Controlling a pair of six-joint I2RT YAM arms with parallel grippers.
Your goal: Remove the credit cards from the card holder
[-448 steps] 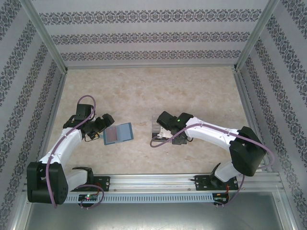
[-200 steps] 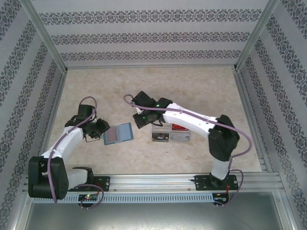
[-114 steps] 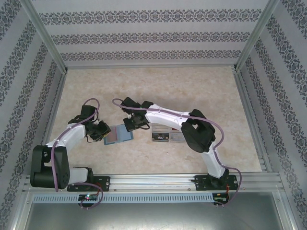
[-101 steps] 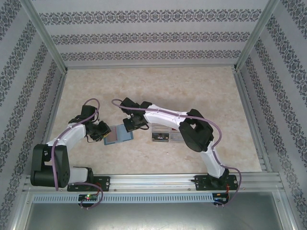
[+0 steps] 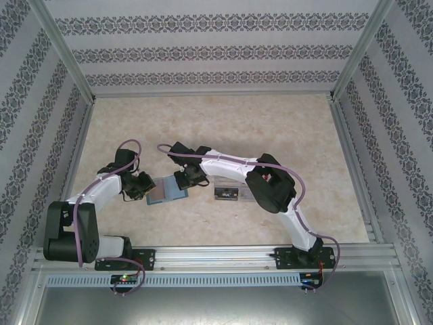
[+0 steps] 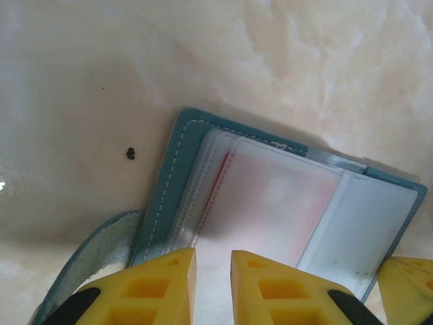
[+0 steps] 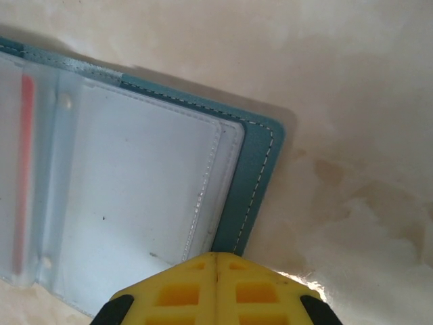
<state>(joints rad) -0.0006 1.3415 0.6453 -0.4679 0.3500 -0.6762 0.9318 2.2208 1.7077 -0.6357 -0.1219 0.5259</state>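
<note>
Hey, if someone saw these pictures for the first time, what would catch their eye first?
The open teal card holder, left of centre on the table, with a pinkish card showing through its clear sleeves. The left gripper sits at its left edge, the shut right gripper at its right edge.

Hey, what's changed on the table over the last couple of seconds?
The right hand, shut, swung left from over the clear box to the right edge of the card holder. The left hand edged in a little at the holder's left edge. The holder stayed open in the same spot, and the box did not move.
</note>
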